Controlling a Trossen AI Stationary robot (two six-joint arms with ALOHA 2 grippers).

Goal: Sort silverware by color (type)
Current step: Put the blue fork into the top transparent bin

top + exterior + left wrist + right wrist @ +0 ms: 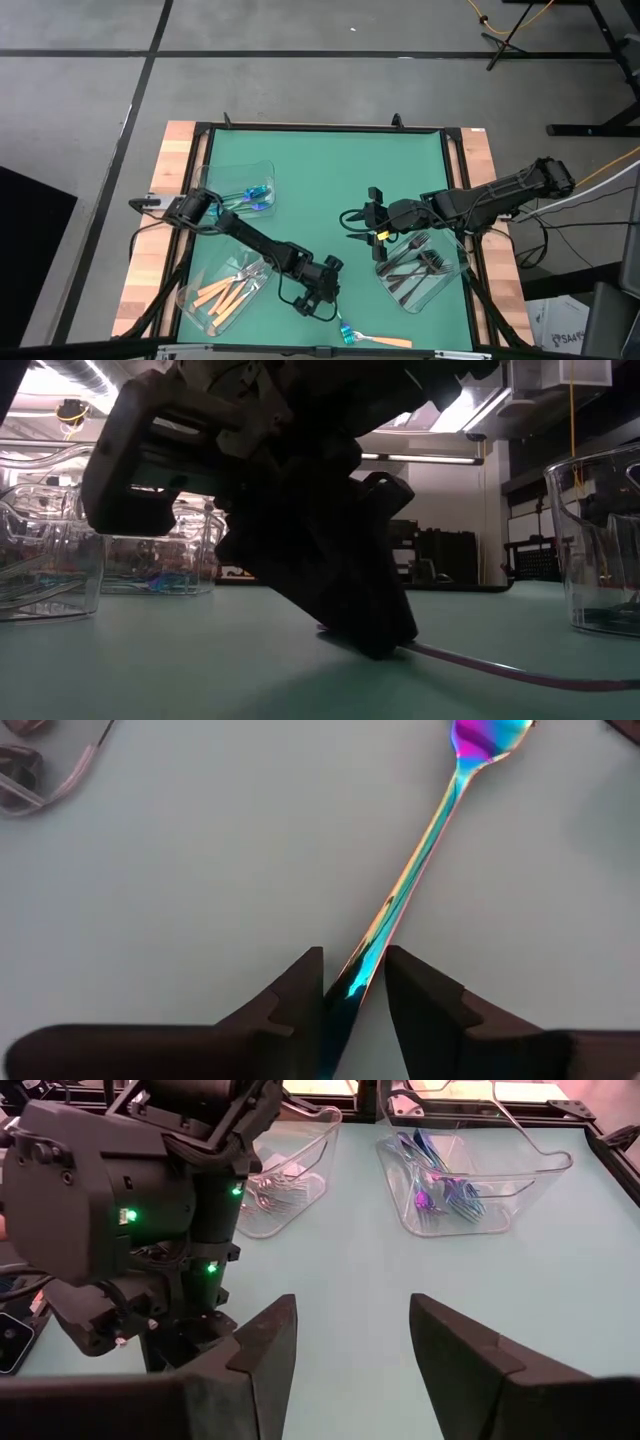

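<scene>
A shiny blue-teal fork lies flat on the green mat near the table's near edge. Its head points toward the table's near edge. My left gripper slants down over its handle end, open. One finger stands on each side of the handle, with a thin slit of mat showing on both sides. In the low view its tips are down at the mat and the handle runs off to the right. My right gripper hangs open and empty above the mat's middle right.
Three clear trays stand on the mat. One at far left holds blue-teal forks. One at near left holds orange-handled forks. One at right holds dark forks, under my right arm. The mat's middle is bare green.
</scene>
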